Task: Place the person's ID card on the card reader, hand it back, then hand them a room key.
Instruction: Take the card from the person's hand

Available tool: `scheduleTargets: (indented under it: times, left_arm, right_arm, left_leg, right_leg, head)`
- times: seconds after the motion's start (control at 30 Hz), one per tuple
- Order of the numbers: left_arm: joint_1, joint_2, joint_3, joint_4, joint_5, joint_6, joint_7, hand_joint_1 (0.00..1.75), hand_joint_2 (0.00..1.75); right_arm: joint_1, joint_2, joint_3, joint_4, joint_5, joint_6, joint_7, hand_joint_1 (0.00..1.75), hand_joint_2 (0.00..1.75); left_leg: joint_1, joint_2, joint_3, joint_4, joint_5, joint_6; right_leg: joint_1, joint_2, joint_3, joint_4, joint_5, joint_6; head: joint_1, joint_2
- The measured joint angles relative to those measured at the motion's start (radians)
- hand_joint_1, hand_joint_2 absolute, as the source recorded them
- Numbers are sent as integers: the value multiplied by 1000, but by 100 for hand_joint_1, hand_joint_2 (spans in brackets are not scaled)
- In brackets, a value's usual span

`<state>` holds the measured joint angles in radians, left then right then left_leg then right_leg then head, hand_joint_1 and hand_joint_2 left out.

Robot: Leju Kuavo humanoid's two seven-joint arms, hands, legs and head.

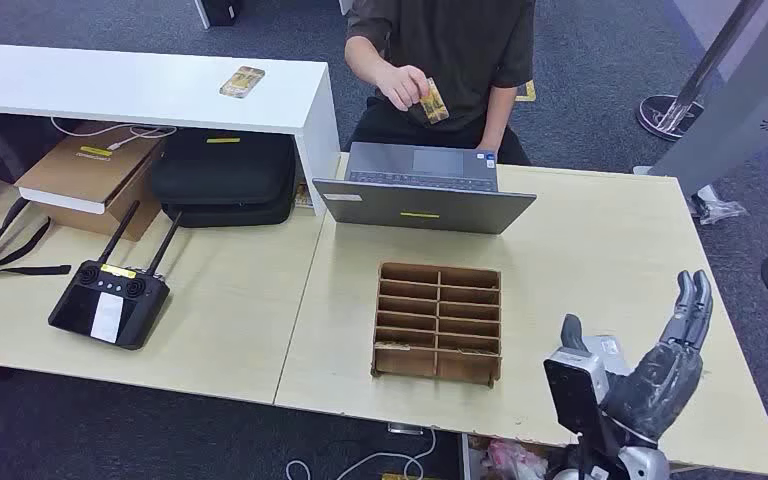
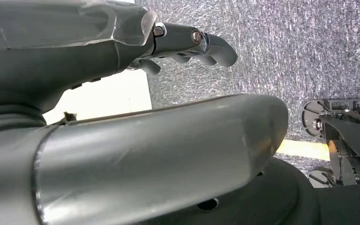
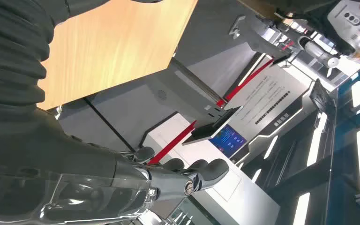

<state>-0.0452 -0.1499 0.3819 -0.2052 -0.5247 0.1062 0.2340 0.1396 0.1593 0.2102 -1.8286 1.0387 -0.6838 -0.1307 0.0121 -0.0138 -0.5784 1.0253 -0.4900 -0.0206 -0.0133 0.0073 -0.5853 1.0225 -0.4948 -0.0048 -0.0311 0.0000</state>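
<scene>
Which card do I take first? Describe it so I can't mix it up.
Find the open grey laptop at the far edge of the wooden table. The person seated behind it holds a small yellowish card up in one hand. The similar card lies flat on the white shelf.

The table has a pale, matt wood-grain top. Near its front edge sits a slotted organiser of brown, unpainted board, rough at the cut edges. Behind the organiser, a laptop shows smooth grey metal-look casing. The right hand, beside the organiser, is dark matt plastic with a glossy clear cover. The carpet looks coarse grey cloth.
</scene>
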Motion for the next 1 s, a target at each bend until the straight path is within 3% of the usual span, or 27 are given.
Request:
scheduleTargets:
  times: [0.23,0.3,0.37,0.4,1.0]
  left_arm:
    - [0,0,2,0,3,2,-2,0,0]
    - [1,0,11,0,5,8,-8,0,0]
    - [1,0,31,0,9,16,-17,0,0]
    - [1,-1,39,0,10,18,-20,0,0]
    - [1,-1,57,0,-8,10,-25,0,0]
  right_arm:
    - [20,7,-13,-20,3,0,-42,0,175]
    - [45,43,-58,-55,-36,0,-151,0,175]
    - [88,111,-166,-130,-92,0,-289,0,175]
    - [102,136,-210,-158,-102,0,-313,0,175]
    - [124,157,-290,-196,47,0,-237,0,175]
  left_leg:
    - [0,0,0,0,0,0]
    - [0,0,0,0,0,0]
    - [0,0,1,0,0,0]
    - [0,0,1,0,0,0]
    - [0,1,1,0,0,0]
  right_leg:
    - [0,0,0,0,0,0]
    - [0,0,0,0,0,0]
    - [0,0,0,0,0,-1]
    - [0,0,1,0,0,-1]
    - [0,0,1,0,0,-1]
  head:
    - [0,0]
    - [0,0]
    - [0,0]
    - [0,0]
    - [0,0]
